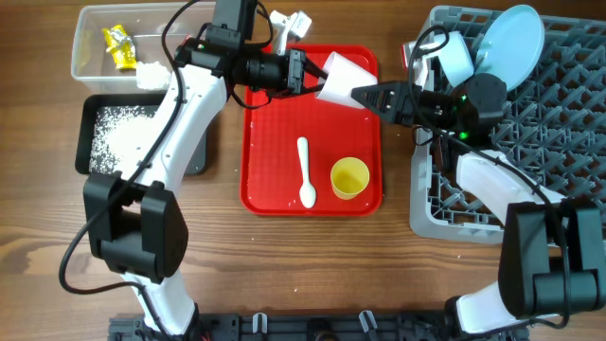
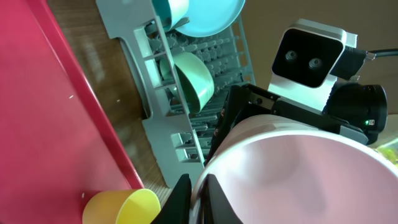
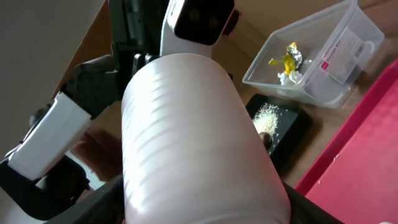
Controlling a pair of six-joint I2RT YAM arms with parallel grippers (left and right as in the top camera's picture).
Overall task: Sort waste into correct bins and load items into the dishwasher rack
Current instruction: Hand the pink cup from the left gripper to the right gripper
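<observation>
The pink cup (image 1: 341,76) hangs on its side over the red tray's far edge, held from both ends. My left gripper (image 1: 311,74) is shut on its rim, one finger inside and one outside, as the left wrist view (image 2: 198,200) shows, with the cup (image 2: 298,174) filling the lower right of the frame. My right gripper (image 1: 365,95) has its fingers on both sides of the cup's body (image 3: 193,137). A yellow cup (image 1: 349,177) and a white spoon (image 1: 305,172) lie on the tray. The grey rack (image 1: 568,104) at right holds a light-blue plate (image 1: 511,38) and a bowl (image 2: 193,78).
The red tray (image 1: 260,161) sits mid-table. At far left the clear tub (image 1: 95,43) holds a yellow wrapper (image 1: 117,45) and a tissue (image 1: 150,74). The black tray (image 1: 90,142) beside it holds rice grains (image 1: 118,133).
</observation>
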